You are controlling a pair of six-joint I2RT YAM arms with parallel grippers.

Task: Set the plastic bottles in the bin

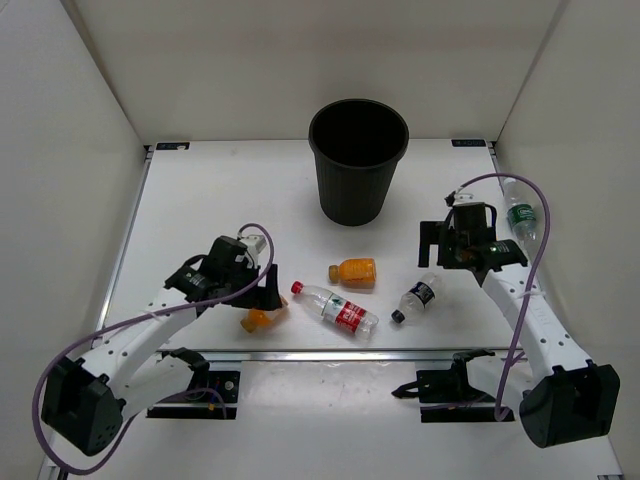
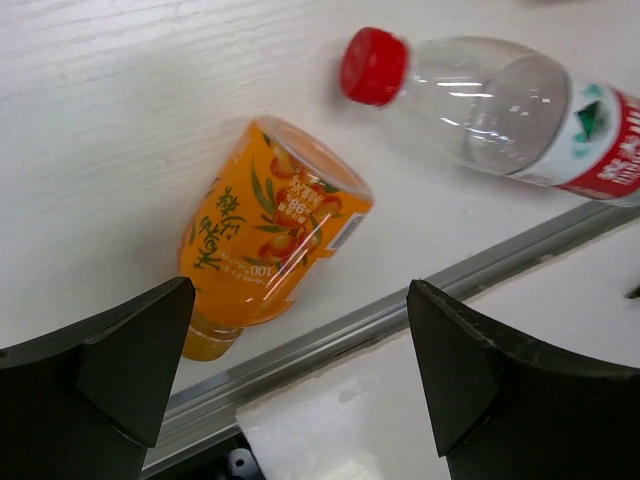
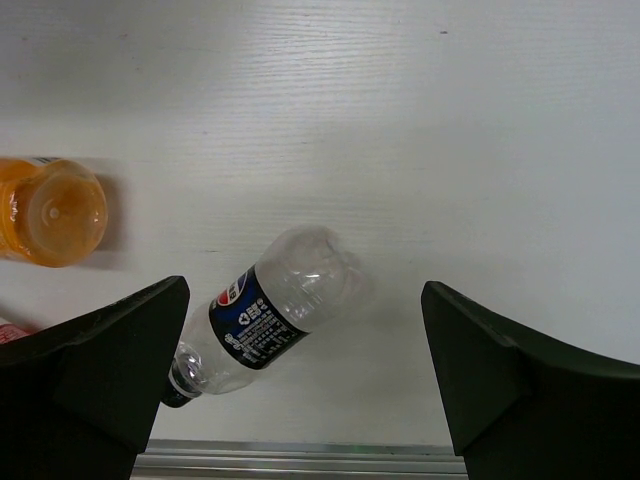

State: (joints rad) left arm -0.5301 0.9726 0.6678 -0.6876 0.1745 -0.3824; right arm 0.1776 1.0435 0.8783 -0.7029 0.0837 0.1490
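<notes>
The black bin (image 1: 358,160) stands at the back centre. My left gripper (image 1: 268,291) is open above a lying orange bottle (image 1: 258,319), which shows in the left wrist view (image 2: 270,235) just beyond the open gripper (image 2: 300,290). A clear bottle with red cap and label (image 1: 335,309) lies to its right and also shows in the left wrist view (image 2: 500,110). My right gripper (image 1: 432,247) is open and empty above a dark-label bottle (image 1: 417,298), which lies between the gripper's (image 3: 304,290) fingers in the right wrist view (image 3: 270,310). A second orange bottle (image 1: 354,271) lies mid-table.
A green-label bottle with a white cap (image 1: 520,215) lies at the table's right edge beside the right arm. A metal rail (image 1: 340,354) runs along the table's front edge, close to the left orange bottle. White walls enclose the table on three sides.
</notes>
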